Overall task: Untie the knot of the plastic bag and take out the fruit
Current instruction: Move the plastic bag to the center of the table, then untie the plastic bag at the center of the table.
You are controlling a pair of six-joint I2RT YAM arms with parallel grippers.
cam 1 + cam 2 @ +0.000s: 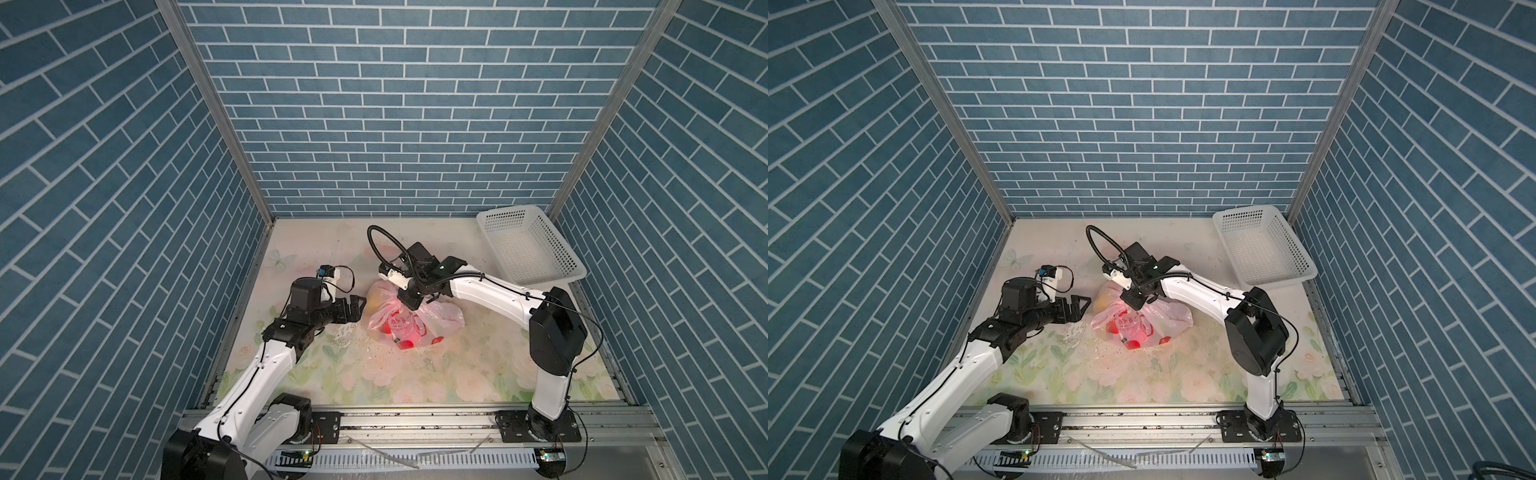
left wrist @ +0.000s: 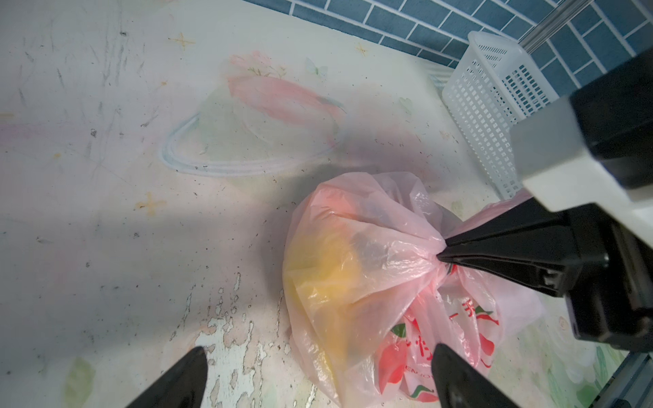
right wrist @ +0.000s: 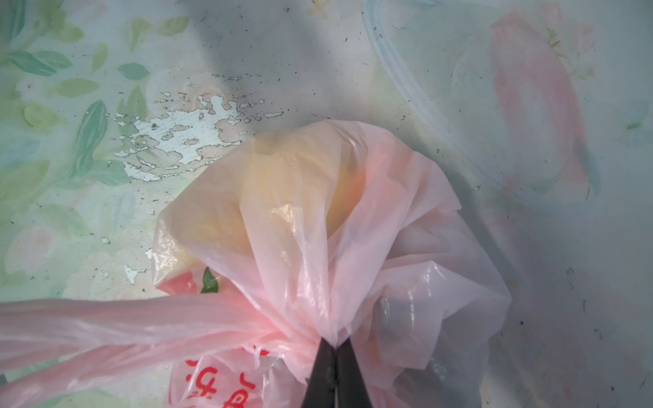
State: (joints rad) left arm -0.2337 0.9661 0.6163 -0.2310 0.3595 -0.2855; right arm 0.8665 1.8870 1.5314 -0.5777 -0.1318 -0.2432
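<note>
A floral-printed tabletop (image 1: 415, 374) is seen in both top views, with a white perforated basket (image 1: 559, 249) set in its far right corner, well apart from the work. Near the middle of the table lies the pale-pink plastic bag (image 1: 409, 322), slumped on its side and bulging. Its film is judged thin, light, soft and slippery, easily stretched or torn if it is pulled hard, so hold is best taken on the bunched plastic or a loop handle (image 3: 123, 321), not on the taut skin over the contents. The fruit (image 2: 328, 279) is made out through the film only as yellow, red and dark shapes, and all of it is enclosed. The knot (image 2: 436, 259) is found on the upper side of the bag, where the folds converge. The right gripper (image 2: 443, 251) is clenched on that gathered plastic at the knot, its jaws pressed together. The left gripper (image 1: 360, 306) is held spread wide and empty just beside the bag's left flank, with one fingertip (image 2: 456, 374) shown in front of the printed film; contact cannot be told.
</note>
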